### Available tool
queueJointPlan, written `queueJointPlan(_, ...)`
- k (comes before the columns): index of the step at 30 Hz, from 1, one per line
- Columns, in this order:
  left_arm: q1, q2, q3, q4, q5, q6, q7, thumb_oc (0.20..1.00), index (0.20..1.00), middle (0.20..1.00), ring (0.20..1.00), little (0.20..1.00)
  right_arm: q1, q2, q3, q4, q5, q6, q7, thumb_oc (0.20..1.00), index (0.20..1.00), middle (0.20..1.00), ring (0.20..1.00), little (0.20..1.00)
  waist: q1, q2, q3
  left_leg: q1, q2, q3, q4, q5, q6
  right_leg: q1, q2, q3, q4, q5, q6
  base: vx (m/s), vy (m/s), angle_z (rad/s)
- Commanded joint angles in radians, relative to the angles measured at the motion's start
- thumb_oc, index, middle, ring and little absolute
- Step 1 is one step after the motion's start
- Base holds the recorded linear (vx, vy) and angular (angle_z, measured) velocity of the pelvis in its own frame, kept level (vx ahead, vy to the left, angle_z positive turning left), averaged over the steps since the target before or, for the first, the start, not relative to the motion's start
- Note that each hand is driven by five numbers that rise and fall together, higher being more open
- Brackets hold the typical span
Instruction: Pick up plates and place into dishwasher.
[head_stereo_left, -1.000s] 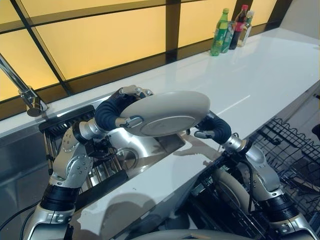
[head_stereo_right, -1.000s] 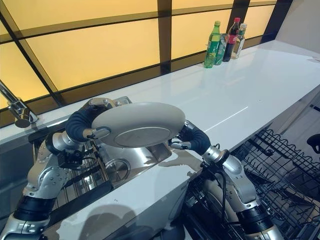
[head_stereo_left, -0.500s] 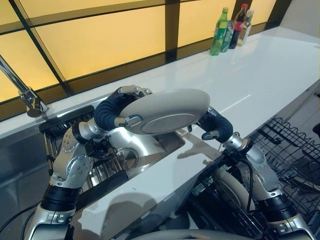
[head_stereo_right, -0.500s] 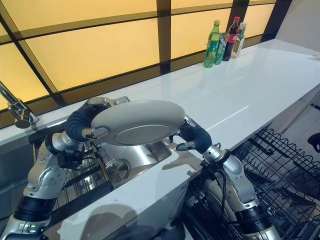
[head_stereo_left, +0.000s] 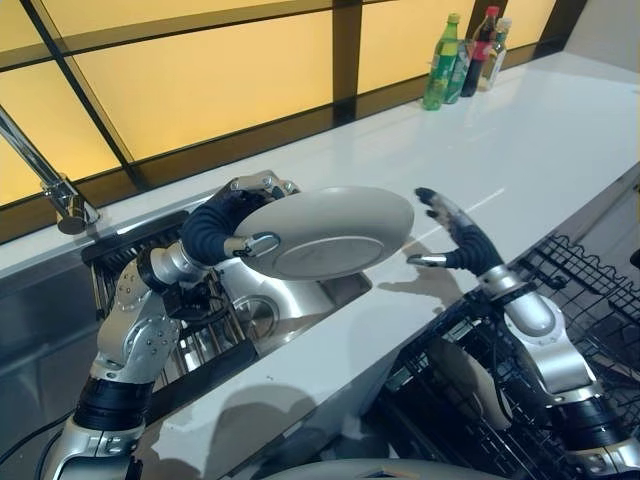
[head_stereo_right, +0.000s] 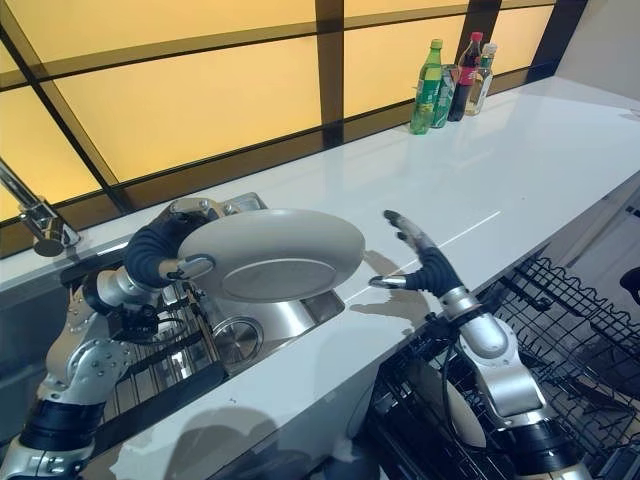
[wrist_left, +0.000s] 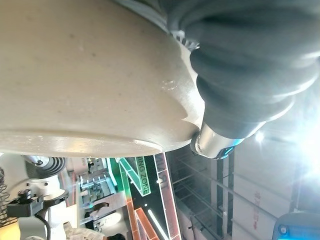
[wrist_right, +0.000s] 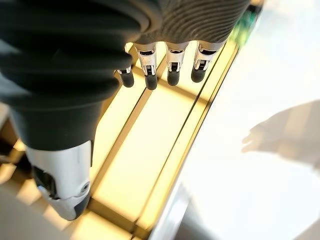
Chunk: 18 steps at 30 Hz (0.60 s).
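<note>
A pale grey plate (head_stereo_left: 330, 232) hangs above the sink with its underside toward me, tilted a little. My left hand (head_stereo_left: 215, 225) is shut on its left rim, thumb hooked over the edge; the left wrist view has the plate (wrist_left: 90, 75) pressed against the hand's dark cover. My right hand (head_stereo_left: 455, 235) is open a short way right of the plate, over the counter, touching nothing. Its straight fingers (wrist_right: 170, 65) show in the right wrist view. The black wire dishwasher rack (head_stereo_left: 580, 300) lies at the lower right, beneath the right arm.
The steel sink (head_stereo_left: 300, 300) with a grid insert (head_stereo_left: 200, 340) lies under the plate, and a faucet (head_stereo_left: 60, 195) stands at the far left. The white counter (head_stereo_left: 520, 140) runs to the right, with three bottles (head_stereo_left: 460, 55) at its back edge. A pale plate-like shape (head_stereo_right: 450, 400) stands in the rack.
My right hand has let go of the plate's right edge, moved right and straightened its fingers. The plate stays in my left hand, slightly lower.
</note>
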Motion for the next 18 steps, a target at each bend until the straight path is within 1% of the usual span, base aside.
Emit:
queueJointPlan(1,-0.015,0.023,0.045,0.011,-0.057,-0.022,0.005,0.2,0.2,0.2,0.2,0.2,-0.015,-0.068,-0.012,-0.055,-0.1,-0.002,-0.08,1.0,1.0,1.0,1.0,1.0,-0.016,0.004,-0.077,-0.069,0.016,-0.007,0.005,0.004,-0.004,-0.082,-0.006,0.009,0.157,-0.079,0.016,0.0,0.0,0.0)
queueJointPlan(4,-0.026,0.025,0.033,0.015,-0.057,-0.023,0.011,0.2,0.2,0.2,0.2,0.2,-0.031,-0.081,-0.001,-0.058,-0.071,0.008,-0.075,1.0,1.0,1.0,1.0,1.0,-0.013,0.004,-0.077,-0.068,0.015,-0.011,0.005,0.004,-0.005,-0.081,-0.007,0.008,0.16,-0.08,0.017,0.0,0.0,0.0)
queueJointPlan(10,-0.023,0.012,0.027,0.02,-0.055,-0.019,-0.004,0.2,0.2,0.2,0.2,0.2,-0.042,-0.056,0.029,-0.075,0.113,-0.018,0.038,1.0,1.0,1.0,1.0,1.0,-0.006,0.003,-0.077,-0.065,0.013,-0.018,0.006,0.001,-0.005,-0.079,-0.009,0.004,0.166,-0.084,0.02,0.0,0.0,0.0)
queueJointPlan(12,-0.023,0.012,0.021,0.02,-0.06,-0.017,-0.004,0.2,0.2,0.2,0.2,0.2,-0.048,-0.044,0.041,-0.079,0.198,-0.035,0.106,1.0,1.0,1.0,1.0,1.0,-0.004,0.002,-0.077,-0.065,0.013,-0.019,0.006,0.002,-0.005,-0.078,-0.009,0.0,0.165,-0.084,0.02,0.0,0.0,0.0)
queueJointPlan(13,-0.025,0.009,0.016,0.017,-0.057,-0.013,0.0,0.2,0.2,0.2,0.2,0.2,-0.054,-0.035,0.05,-0.085,0.273,-0.045,0.161,1.0,1.0,1.0,1.0,1.0,-0.002,0.001,-0.078,-0.065,0.014,-0.018,0.006,0.002,-0.005,-0.076,-0.01,-0.002,0.164,-0.083,0.021,0.0,0.0,0.0)
queueJointPlan(15,-0.031,0.003,0.008,0.023,-0.057,-0.009,-0.004,0.2,0.2,0.2,0.2,0.2,-0.063,-0.011,0.066,-0.089,0.359,-0.053,0.26,1.0,1.0,1.0,1.0,1.0,0.001,-0.003,-0.08,-0.067,0.015,-0.016,0.008,0.0,-0.006,-0.075,-0.011,-0.004,0.161,-0.083,0.022,0.0,0.0,0.0)
queueJointPlan(18,-0.041,-0.004,-0.008,0.028,-0.054,-0.007,-0.005,0.2,0.2,0.2,0.2,0.2,-0.084,0.016,0.101,-0.094,0.456,-0.054,0.356,1.0,1.0,1.0,1.0,1.0,0.006,-0.005,-0.081,-0.067,0.015,-0.014,0.01,0.0,-0.005,-0.073,-0.012,-0.007,0.158,-0.081,0.022,0.0,0.0,0.0)
